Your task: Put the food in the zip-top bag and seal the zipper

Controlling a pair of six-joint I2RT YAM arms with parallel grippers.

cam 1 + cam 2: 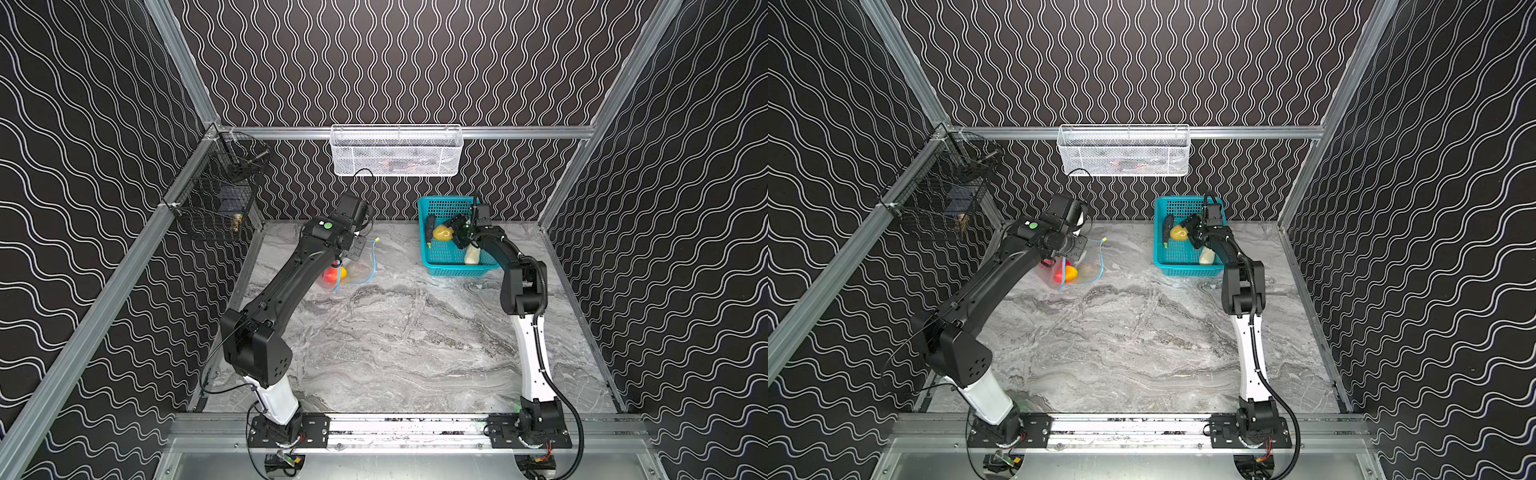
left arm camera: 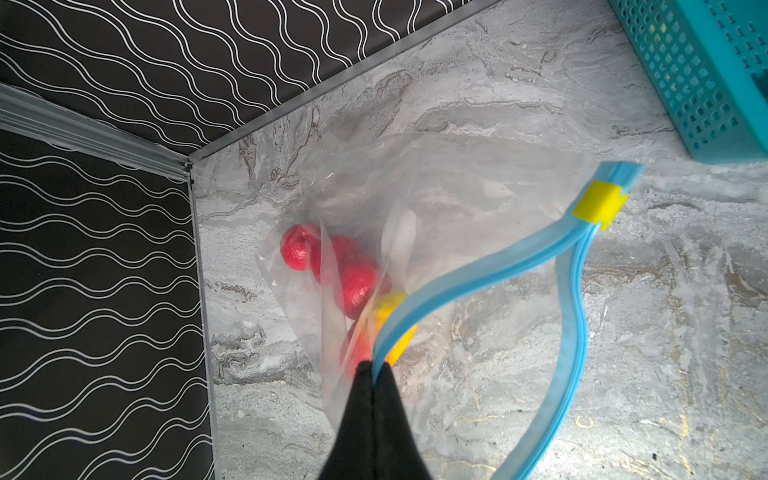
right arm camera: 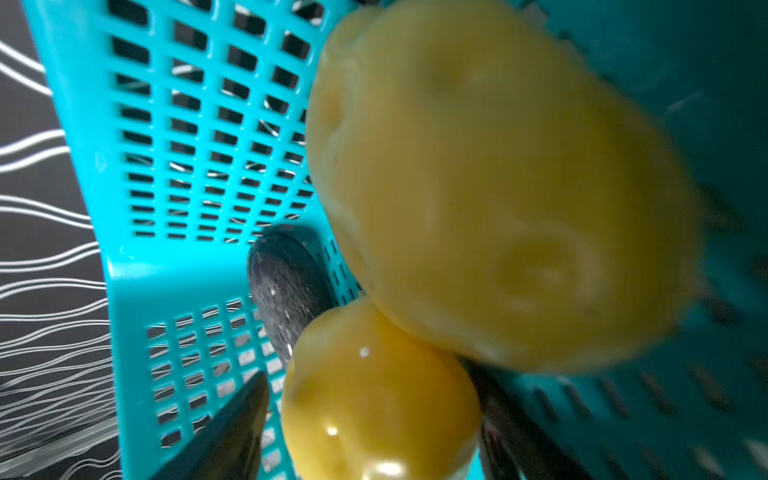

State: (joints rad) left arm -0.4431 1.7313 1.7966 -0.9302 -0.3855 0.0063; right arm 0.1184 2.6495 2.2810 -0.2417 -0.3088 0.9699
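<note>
Only left wrist view shows left hand [image 2: 374, 368] pinching zipper [image 2: 478, 272].

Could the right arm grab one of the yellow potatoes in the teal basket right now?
Probably yes. The right hand is down inside the basket, fingers apart either side of a yellow potato, nothing between. A second potato touching it might crowd the grip.

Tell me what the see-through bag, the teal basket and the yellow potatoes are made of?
The bag looks like thin, soft clear plastic: the tabletop shows through, and it creases. The basket seems hard, smooth moulded plastic, with neat rows of holes. The potatoes look like glossy toy plastic or rubber, given their bright highlights; I cannot tell which.
</note>
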